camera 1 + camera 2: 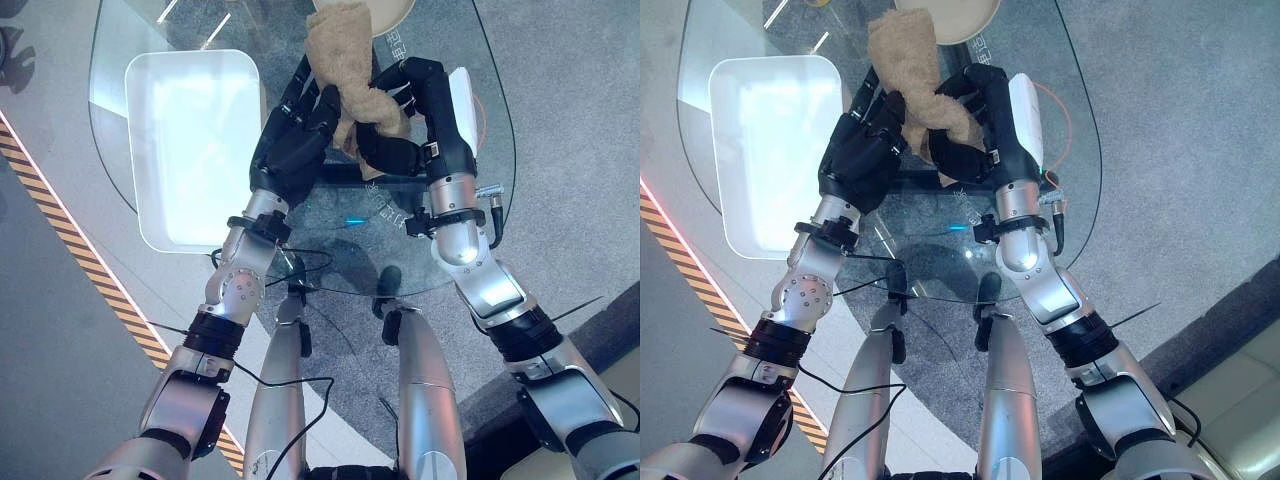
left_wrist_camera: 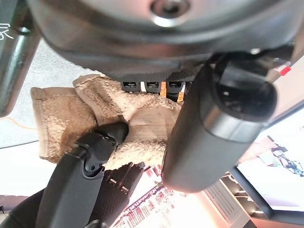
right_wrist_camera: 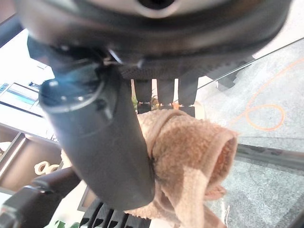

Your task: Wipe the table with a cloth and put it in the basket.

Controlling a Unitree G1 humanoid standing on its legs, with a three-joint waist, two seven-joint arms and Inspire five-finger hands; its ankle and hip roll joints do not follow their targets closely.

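Two dark hands meet over the glass table (image 1: pixel 470 120), only the right one closed around a tan terry cloth (image 1: pixel 345 60). The right hand (image 1: pixel 405 120) has its fingers curled over the cloth's lower, bunched part; in the right wrist view the thumb presses the fabric (image 3: pixel 190 156) against the fingers, a rolled fold poking out beside them. The left hand (image 1: pixel 295 135) is still open around the same cloth from the 9 o'clock side, and its wrist view shows the thumb and fingers spread around the fuzzy material (image 2: pixel 128 123), with a flap hanging free to one side. From the two hands the cloth rises toward 12 o'clock, its upper end lying over the edge of a round beige object (image 1: pixel 390 12) at the far rim of the table; whether that is the basket cannot be told. A white rectangular tray (image 1: pixel 195 140) sits at 9 o'clock of the hands, just beside the left one, on the glass. A small blue item (image 1: pixel 352 221) shows near the table's near edge, between the two wrists. An orange line (image 1: pixel 1065 120) curves on the floor at 3 o'clock of the right hand.
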